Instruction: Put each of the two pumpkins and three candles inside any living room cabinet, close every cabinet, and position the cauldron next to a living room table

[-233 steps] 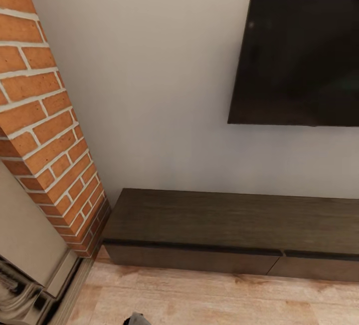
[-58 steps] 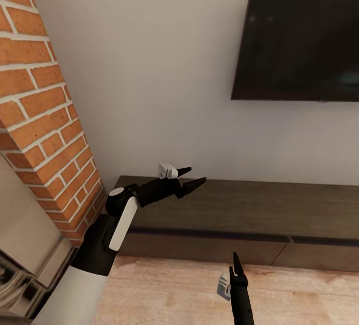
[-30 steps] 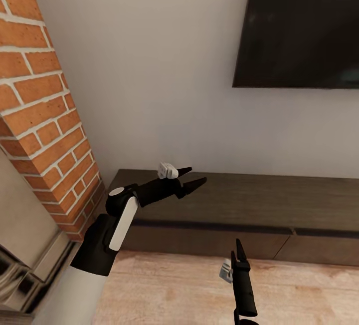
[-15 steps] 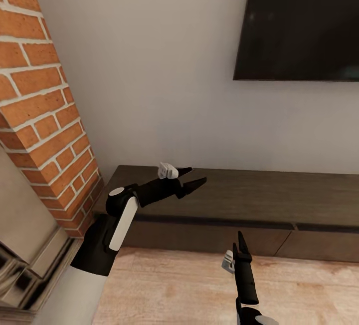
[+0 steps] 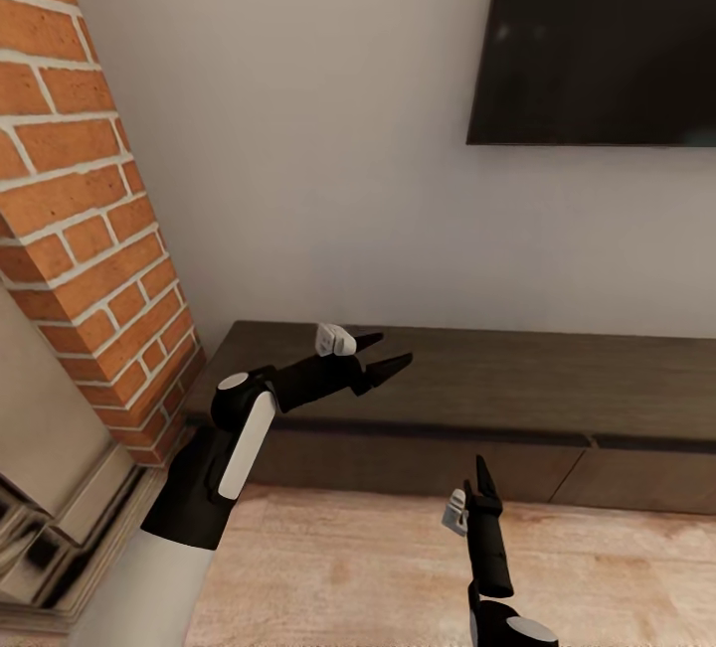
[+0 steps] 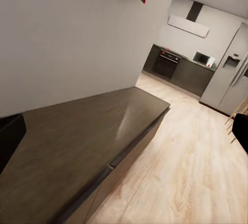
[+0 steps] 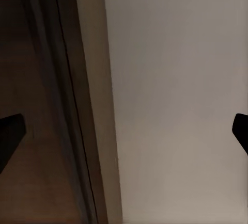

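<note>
Against the wall under the television (image 5: 597, 31) runs the long dark-brown cabinet (image 5: 477, 394), its drawer fronts all flush, so every drawer looks closed from where the robot stands. Its left end stops just beside the brick fireplace (image 5: 80, 210). No pumpkins, candles or cauldron show anywhere around it.

Both arms are raised in front of the robot, and neither carries anything. The left gripper (image 5: 383, 354) hangs over the left part of the cabinet top with its two black fingers parted and nothing between them. The right gripper (image 5: 482, 488) points upward above the wood floor (image 5: 358, 567), just in front of the drawer fronts; in the wrist view its fingertips sit wide apart at either edge, so it is spread and empty too.

My guess is the arms are held out like this to get a drawer open, since the fronts have no handles and need a finger at the seam (image 5: 587, 443). Loading comes later.

Beyond the cabinet's far end, the left wrist view shows a kitchen (image 6: 191, 64).
</note>
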Motion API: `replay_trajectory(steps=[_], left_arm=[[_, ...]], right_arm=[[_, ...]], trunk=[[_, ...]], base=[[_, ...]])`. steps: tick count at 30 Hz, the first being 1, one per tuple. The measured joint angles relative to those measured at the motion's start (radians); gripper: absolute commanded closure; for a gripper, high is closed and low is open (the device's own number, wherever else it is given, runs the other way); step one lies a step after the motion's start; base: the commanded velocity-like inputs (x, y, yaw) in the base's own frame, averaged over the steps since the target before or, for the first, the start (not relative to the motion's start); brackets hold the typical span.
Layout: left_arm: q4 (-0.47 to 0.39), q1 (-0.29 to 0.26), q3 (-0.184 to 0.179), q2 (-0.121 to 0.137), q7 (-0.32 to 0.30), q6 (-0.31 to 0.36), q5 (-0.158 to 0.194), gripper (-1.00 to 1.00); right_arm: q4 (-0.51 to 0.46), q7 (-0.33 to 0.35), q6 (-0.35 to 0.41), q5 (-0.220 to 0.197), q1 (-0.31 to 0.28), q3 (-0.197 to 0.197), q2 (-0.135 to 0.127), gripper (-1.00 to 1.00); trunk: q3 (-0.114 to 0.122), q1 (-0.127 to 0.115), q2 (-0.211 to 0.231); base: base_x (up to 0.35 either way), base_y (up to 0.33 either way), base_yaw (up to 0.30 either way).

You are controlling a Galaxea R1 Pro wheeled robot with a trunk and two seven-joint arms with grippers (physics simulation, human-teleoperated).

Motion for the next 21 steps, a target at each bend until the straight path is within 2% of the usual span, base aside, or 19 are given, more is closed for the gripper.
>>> replay_trajectory(steps=[15, 21], left_arm=[[0.0, 0.0, -0.001, 0.0, 0.0, -0.001, 0.0, -1.0], [0.0, 0.0, 0.0, 0.0, 0.0, -0.001, 0.0, -1.0]], right_arm=[[0.018, 0.003, -0.01, 0.0, 0.0, 0.0, 0.001, -1.0], [0.019, 0.038, -0.01, 0.0, -0.017, 0.0, 0.0, -1.0]], trunk=[[-0.047, 0.058, -0.105], [-0.066, 0.08, -0.147]], base=[[0.0, 0.0, 0.0], [0.0, 0.0, 0.0]])
